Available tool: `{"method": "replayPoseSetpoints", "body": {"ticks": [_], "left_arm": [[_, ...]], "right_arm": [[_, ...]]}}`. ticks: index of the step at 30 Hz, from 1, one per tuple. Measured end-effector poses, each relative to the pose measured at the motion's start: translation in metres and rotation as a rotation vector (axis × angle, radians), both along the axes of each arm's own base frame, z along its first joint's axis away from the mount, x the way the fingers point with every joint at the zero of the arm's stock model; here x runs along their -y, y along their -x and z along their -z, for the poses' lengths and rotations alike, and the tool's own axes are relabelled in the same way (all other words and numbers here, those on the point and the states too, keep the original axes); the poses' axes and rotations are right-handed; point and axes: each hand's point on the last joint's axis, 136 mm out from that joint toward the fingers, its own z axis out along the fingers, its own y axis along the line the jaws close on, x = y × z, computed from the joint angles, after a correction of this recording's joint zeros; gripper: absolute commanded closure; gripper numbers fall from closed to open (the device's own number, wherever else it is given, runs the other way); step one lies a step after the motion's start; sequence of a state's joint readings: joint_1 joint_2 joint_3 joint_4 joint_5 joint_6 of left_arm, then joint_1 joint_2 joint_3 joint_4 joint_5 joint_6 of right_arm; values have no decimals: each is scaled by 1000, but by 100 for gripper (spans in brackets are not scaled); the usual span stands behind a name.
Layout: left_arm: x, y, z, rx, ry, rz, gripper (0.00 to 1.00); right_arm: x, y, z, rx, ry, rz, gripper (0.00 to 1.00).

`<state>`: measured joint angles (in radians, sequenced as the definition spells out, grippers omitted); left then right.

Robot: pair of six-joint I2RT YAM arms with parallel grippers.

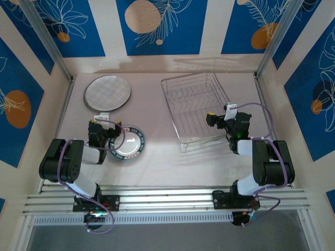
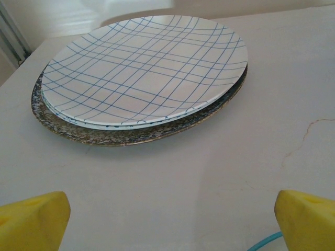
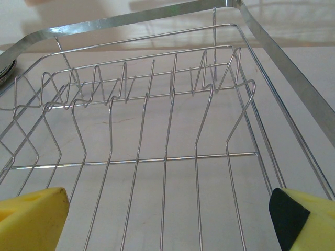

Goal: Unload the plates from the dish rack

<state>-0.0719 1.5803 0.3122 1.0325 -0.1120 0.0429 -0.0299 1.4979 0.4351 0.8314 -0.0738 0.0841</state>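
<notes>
Lying stacked, plates (image 1: 107, 92) rest left of dish rack (image 1: 196, 107).

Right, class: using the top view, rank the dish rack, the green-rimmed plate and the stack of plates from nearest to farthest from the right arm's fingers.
1. The dish rack, on the table's right side, directly in front of the right arm's fingers.
2. The green-rimmed plate, near left, beside the left arm.
3. The stack of plates, far left, with a checked plate on top.

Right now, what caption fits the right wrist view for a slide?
Open right fingers facing the rack, its wire slots bare.
</notes>
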Motion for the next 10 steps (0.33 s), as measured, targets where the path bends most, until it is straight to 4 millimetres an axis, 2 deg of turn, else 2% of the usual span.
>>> {"method": "replayPoseSetpoints", "body": {"ticks": [10], "left_arm": [[-4,-1,2,-15,11,-27,0]], "right_arm": [[0,0,0,0,0,0,1]]}}
